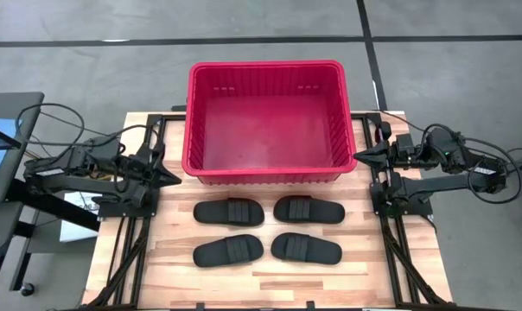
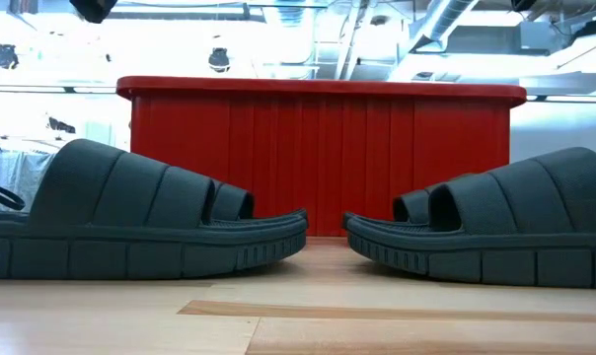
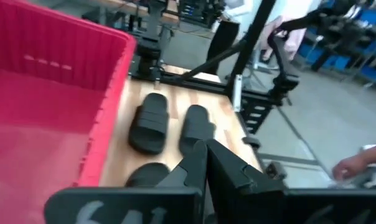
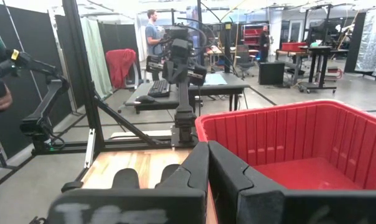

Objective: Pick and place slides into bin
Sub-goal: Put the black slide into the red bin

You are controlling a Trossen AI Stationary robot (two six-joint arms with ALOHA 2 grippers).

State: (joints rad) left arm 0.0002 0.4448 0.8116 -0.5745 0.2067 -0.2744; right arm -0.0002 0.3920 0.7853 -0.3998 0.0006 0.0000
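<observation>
High view: slides point(image 1: 267, 228) just beside bin point(image 1: 266, 174).

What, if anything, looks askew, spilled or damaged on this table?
Nothing stands out: four slides lie flat in two neat rows beside the upright, empty bin.

No legible text, label, brand, number or sign in any view. Pale smeared marks sit on the dark bar point(image 3: 122, 208) at the near edge of the left wrist view, and similar marks on the matching bar point(image 4: 135, 208) in the right wrist view; both too blurred to read as characters. The bin point(image 1: 265, 117) walls, the slides point(image 1: 229, 212) and the counter point(image 1: 270, 281) carry no readable print. Background room fixtures show nothing readable.
</observation>
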